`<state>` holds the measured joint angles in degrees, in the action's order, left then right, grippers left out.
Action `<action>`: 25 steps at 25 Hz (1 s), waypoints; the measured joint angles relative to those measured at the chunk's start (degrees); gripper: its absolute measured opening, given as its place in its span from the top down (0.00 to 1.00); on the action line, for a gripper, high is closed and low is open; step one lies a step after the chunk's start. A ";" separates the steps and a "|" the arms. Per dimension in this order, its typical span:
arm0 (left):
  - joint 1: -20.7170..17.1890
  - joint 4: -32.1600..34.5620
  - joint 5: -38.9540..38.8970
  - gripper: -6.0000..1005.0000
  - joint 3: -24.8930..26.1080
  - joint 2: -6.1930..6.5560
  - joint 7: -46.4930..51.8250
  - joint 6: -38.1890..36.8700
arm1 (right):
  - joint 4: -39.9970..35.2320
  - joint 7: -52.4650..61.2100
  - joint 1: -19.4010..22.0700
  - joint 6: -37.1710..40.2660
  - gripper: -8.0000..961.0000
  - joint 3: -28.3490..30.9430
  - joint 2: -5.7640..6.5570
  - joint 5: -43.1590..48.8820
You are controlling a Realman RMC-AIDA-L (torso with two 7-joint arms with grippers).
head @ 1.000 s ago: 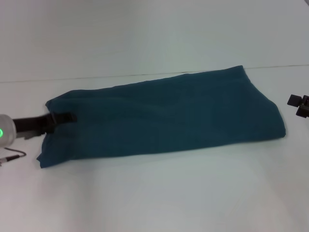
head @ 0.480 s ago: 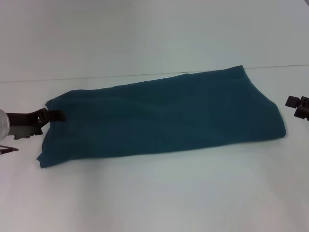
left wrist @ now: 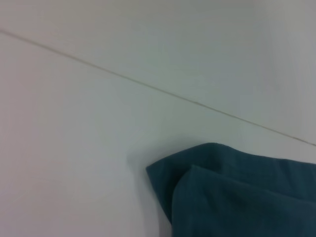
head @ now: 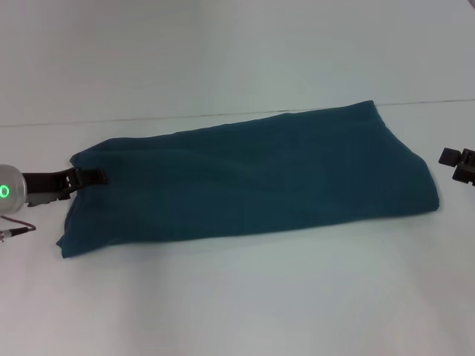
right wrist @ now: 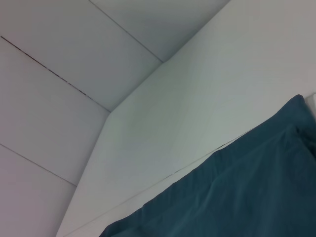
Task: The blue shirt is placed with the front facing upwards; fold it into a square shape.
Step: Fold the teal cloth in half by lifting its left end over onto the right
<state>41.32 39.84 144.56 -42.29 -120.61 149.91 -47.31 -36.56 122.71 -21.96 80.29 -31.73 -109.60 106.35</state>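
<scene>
The blue shirt [head: 252, 178] lies on the white table [head: 260, 297], folded into a long band running from near left to far right. No lettering or collar shows. My left gripper [head: 93, 177] reaches in from the left and sits low at the band's left end, over its edge. The left wrist view shows that layered corner of the shirt [left wrist: 237, 197] flat on the table. My right gripper [head: 458, 165] hovers just off the band's right end, apart from the cloth, its fingers spread with nothing between them. The right wrist view looks along the shirt [right wrist: 237, 197].
The table's far edge [head: 223, 117] runs just behind the shirt, with a pale wall beyond. A red-and-black cable [head: 15, 231] lies by the left arm at the table's left edge.
The left gripper drew back to the left, then came right again to the shirt's left end. The shirt has kept its shape. The right gripper has hardly moved.
</scene>
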 joint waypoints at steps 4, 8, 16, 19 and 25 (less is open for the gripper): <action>0.15 -0.91 0.21 0.13 -1.18 -0.18 -0.12 1.45 | 0.00 -0.01 0.06 -0.02 0.17 0.00 0.00 0.00; 0.47 -1.94 0.50 0.13 -1.26 0.11 -0.12 2.00 | 0.02 -0.01 0.07 -0.07 0.17 0.00 0.03 0.00; 0.53 -2.88 0.91 0.13 -1.31 0.24 -0.12 3.51 | 0.08 -0.01 0.08 -0.22 0.17 0.00 0.09 0.00; 0.35 -2.94 0.95 0.13 -1.31 0.26 -0.12 3.91 | 0.09 -0.01 0.09 -0.23 0.17 0.00 0.09 0.00; 0.04 -3.10 0.99 0.13 -1.31 0.11 -0.16 3.98 | 0.09 -0.01 0.16 -0.22 0.17 0.03 0.09 0.00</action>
<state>41.36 36.74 145.55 -43.60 -120.50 149.75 -43.33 -36.47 122.69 -21.80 80.06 -31.70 -109.51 106.35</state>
